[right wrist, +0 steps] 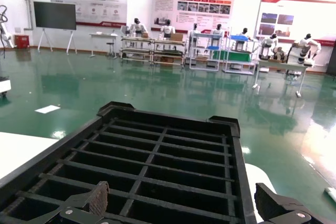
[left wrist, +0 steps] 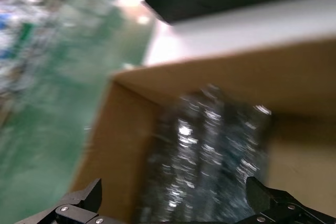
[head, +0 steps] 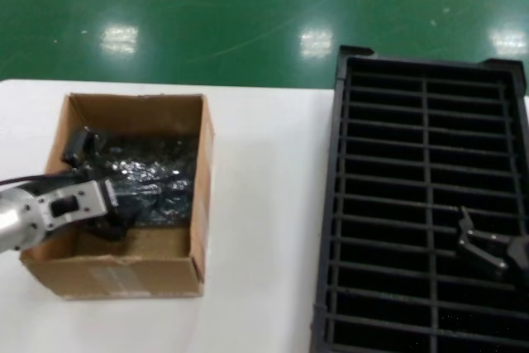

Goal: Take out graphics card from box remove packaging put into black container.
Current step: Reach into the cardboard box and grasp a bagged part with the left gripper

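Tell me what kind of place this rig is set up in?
Most likely a robotics lab or demo hall inside an industrial building. The right wrist view shows a glossy green floor, poster boards on the far wall, and rows of workstations with what look like other robots. The work itself sits on a white table.

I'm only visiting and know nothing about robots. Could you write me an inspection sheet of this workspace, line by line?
Surface: white table, bare between the two containers.
Job's things: brown box on the robot's left, open at the top; shiny bag lies inside, with the card not visible through it. Black container on the right, slots showing nothing in them.
Clutter: nothing seen.
Grippers: left gripper open, reaching down into the box over the bag. Right gripper open, hanging above the black container's near slots, holding nothing.
Cables: a dark cable runs along the left arm.
Surroundings: glossy green floor; display boards and workbenches far behind.
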`<control>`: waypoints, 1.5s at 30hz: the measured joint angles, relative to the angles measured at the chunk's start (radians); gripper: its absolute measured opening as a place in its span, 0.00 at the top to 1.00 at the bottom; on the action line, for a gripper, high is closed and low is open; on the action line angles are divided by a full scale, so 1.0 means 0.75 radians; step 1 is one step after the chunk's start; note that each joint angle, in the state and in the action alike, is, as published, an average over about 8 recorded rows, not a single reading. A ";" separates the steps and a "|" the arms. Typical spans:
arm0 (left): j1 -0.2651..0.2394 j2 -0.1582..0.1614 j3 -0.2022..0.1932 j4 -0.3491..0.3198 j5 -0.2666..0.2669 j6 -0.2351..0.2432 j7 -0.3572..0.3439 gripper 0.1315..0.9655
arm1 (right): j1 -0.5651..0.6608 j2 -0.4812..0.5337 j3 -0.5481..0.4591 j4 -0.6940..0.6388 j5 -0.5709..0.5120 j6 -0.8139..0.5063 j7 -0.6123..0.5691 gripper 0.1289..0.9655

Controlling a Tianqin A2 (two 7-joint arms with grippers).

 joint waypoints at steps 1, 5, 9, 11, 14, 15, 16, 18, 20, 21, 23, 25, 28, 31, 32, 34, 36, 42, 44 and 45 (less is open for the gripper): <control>-0.047 0.002 0.032 0.045 0.029 0.040 0.021 0.00 | 0.000 0.000 0.000 0.000 0.000 0.000 0.000 0.00; -0.178 0.020 0.132 0.176 0.125 0.130 0.086 0.00 | 0.000 0.000 0.000 0.000 0.000 0.000 0.000 0.00; -0.240 0.050 0.183 0.254 0.195 0.119 0.129 0.02 | 0.000 0.000 0.000 0.000 0.000 0.000 0.000 0.00; -0.254 0.067 0.194 0.281 0.215 0.094 0.146 0.03 | 0.000 0.000 0.000 0.000 0.000 0.000 0.000 0.00; -0.263 0.091 0.199 0.315 0.225 0.051 0.169 0.06 | 0.000 0.000 0.000 0.000 0.000 0.000 0.000 0.00; -0.265 0.099 0.198 0.324 0.224 0.037 0.176 0.07 | 0.000 0.000 0.000 0.000 0.000 0.000 0.000 0.00; -0.265 0.105 0.197 0.332 0.222 0.024 0.183 0.08 | 0.000 0.000 0.000 0.000 0.000 0.000 0.000 0.00; -0.266 0.115 0.193 0.345 0.216 0.000 0.196 0.08 | 0.000 0.000 0.000 0.000 0.000 0.000 0.000 0.00; -0.265 0.122 0.190 0.355 0.209 -0.020 0.208 0.08 | 0.000 0.000 0.000 0.000 0.000 0.000 0.000 0.00; -0.264 0.124 0.188 0.358 0.205 -0.029 0.215 0.10 | 0.000 0.000 0.000 0.000 0.000 0.000 0.000 0.00; -0.262 0.127 0.185 0.363 0.198 -0.045 0.226 0.14 | 0.000 0.000 0.000 0.000 0.000 0.000 0.000 0.00; -0.259 0.129 0.182 0.365 0.191 -0.058 0.236 0.18 | 0.000 0.000 0.000 0.000 0.000 0.000 0.000 0.00; -0.254 0.128 0.178 0.363 0.183 -0.072 0.247 0.23 | 0.000 0.000 0.000 0.000 0.000 0.000 0.000 0.00; -0.245 0.126 0.176 0.359 0.178 -0.082 0.252 0.29 | 0.000 0.000 0.000 0.000 0.000 0.000 0.000 0.00; -0.241 0.125 0.175 0.358 0.177 -0.085 0.254 0.32 | 0.000 0.000 0.000 0.000 0.000 0.000 0.000 0.00; -0.233 0.124 0.174 0.356 0.175 -0.093 0.257 0.38 | 0.000 0.000 0.000 0.000 0.000 0.000 0.000 0.00; -0.225 0.124 0.174 0.356 0.173 -0.101 0.261 0.44 | 0.000 0.000 0.000 0.000 0.000 0.000 0.000 0.00; -0.217 0.130 0.170 0.376 0.162 -0.133 0.287 0.59 | 0.000 0.000 0.000 0.000 0.000 0.000 0.000 0.00; -0.218 0.134 0.168 0.390 0.152 -0.148 0.304 0.65 | 0.000 0.000 0.000 0.000 0.000 0.000 0.000 0.00; -0.218 0.137 0.166 0.397 0.145 -0.156 0.314 0.68 | 0.000 0.000 0.000 0.000 0.000 0.000 0.000 0.00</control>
